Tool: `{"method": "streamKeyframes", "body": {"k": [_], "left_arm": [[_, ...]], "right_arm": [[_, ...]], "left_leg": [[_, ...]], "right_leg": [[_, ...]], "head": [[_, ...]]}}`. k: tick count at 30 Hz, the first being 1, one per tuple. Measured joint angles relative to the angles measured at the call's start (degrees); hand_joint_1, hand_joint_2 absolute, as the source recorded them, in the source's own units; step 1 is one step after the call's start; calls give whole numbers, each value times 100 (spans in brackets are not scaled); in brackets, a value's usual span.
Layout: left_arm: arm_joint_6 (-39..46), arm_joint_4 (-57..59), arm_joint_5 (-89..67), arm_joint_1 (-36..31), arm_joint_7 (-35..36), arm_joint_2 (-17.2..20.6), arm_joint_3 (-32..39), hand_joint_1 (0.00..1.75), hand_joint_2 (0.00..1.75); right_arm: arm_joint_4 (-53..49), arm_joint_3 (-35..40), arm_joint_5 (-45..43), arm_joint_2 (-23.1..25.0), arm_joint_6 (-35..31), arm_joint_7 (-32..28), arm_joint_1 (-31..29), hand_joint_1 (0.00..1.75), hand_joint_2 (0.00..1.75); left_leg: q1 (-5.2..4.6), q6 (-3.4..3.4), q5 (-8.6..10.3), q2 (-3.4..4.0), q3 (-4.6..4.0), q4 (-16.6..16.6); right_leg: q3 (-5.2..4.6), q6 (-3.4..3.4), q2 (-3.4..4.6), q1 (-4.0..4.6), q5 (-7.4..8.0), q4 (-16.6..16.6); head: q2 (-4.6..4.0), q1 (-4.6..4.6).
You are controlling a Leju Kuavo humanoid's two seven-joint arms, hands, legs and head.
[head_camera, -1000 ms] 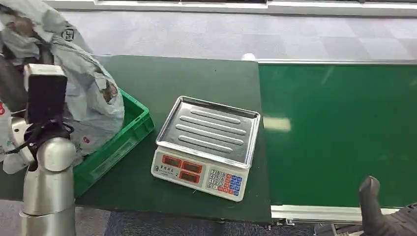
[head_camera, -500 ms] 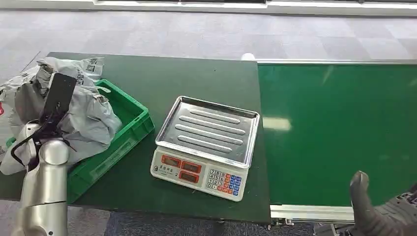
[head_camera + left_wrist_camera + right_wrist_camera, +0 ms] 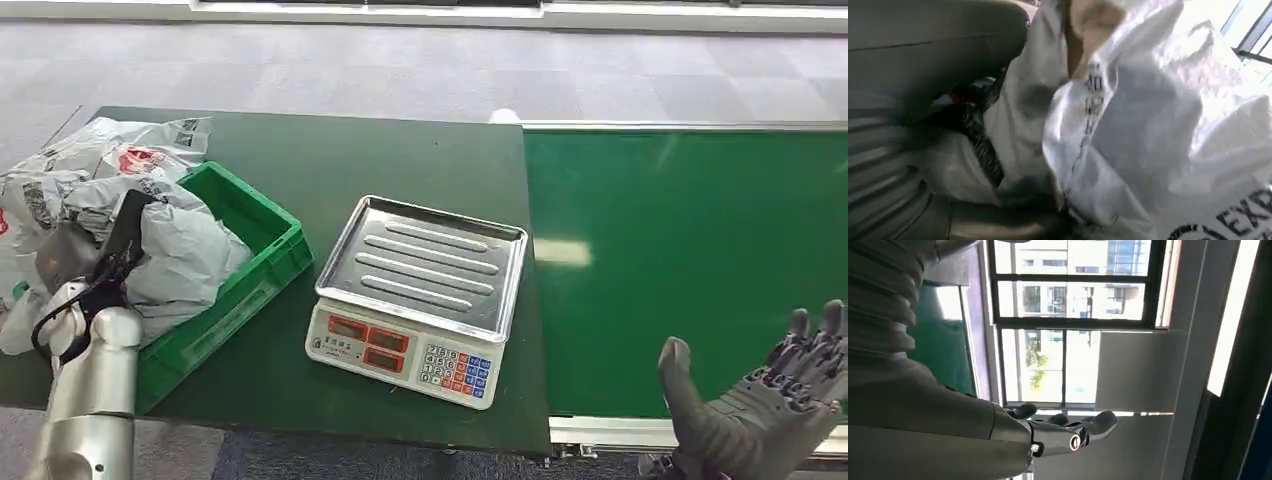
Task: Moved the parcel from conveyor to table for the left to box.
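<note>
A grey plastic parcel lies in the green box at the table's left end. My left arm reaches into that box. In the left wrist view my left hand is letting go of the crumpled grey parcel between its thumb and dark fingers. My right hand hovers palm up at the near edge of the green conveyor, with its fingers spread and nothing in it. In the right wrist view the right hand points towards windows.
A silver scale with a steel tray stands in the middle of the dark green table, between the box and the conveyor. More grey parcels are heaped over the box's far left side.
My left arm has come down from high up, lowering the parcel into the green box. The right hand has slid further into view with its fingers still spread.
</note>
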Motion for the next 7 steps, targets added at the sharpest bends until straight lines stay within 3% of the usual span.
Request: {"method": "streamKeyframes", "body": {"k": [7], "left_arm": [[223,-1667,1302,572,-722,-291,289,0,175]], "right_arm": [[35,63,35,-7,-57,4,8,0,175]], "left_leg": [[0,1,-2,-1,-13,0]], "right_leg": [[-12,4,2,-2,-5,0]], "head": [[0,-2]]}}
